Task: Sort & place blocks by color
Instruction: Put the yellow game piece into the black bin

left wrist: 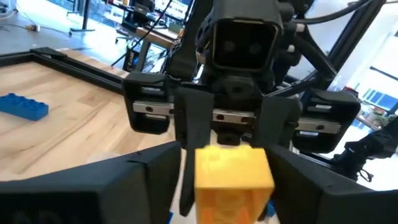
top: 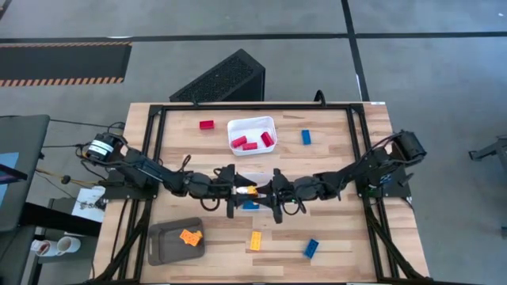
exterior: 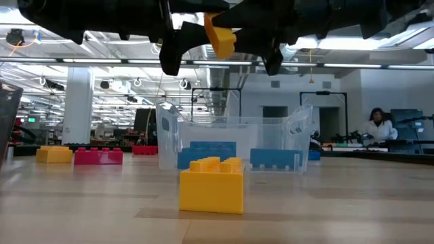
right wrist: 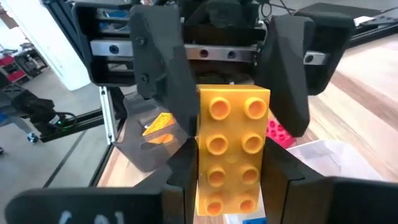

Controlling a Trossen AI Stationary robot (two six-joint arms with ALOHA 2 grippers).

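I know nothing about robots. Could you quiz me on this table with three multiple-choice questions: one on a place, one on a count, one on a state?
1. Where do three red blocks lie together?
A. white tray
B. grey tray
C. bare table

2. How many blue blocks lie loose on the table?
A. none
B. two
C. five

3. The yellow block at the middle is:
A. flat on the table
B. held in the air
C. stacked on a red block

A: the red blocks sit inside the white tray.
B: blue blocks.
B: the right gripper grips the yellow block, meeting the left gripper.
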